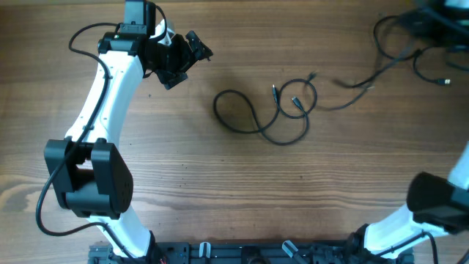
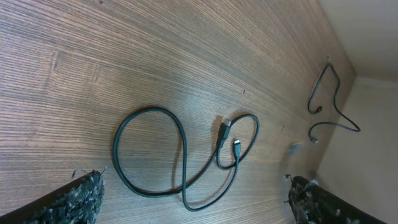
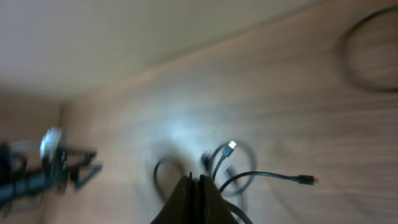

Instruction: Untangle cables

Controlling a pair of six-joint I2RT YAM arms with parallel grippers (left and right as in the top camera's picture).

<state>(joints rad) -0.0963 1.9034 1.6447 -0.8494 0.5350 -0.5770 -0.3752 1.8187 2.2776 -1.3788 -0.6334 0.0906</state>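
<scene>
One thin black cable (image 1: 236,114) lies in loops on the wooden table at the centre, its small plugs (image 1: 274,91) inside the right loop. It also shows in the left wrist view (image 2: 149,149). A second cable (image 1: 381,67) runs from beside these loops up to the far right corner. My left gripper (image 1: 183,59) is open and empty, off to the left of the loops; its fingers (image 2: 196,199) are spread wide. My right gripper (image 1: 443,22) is at the far right corner; in the blurred right wrist view its fingers (image 3: 196,186) are shut on a cable (image 3: 261,175).
The table's far edge and a pale wall show in the left wrist view (image 2: 367,37). More loops of thin cable lie at the far right (image 1: 429,70). The right arm's base (image 1: 432,205) stands at the near right, the left arm's (image 1: 91,176) at the near left.
</scene>
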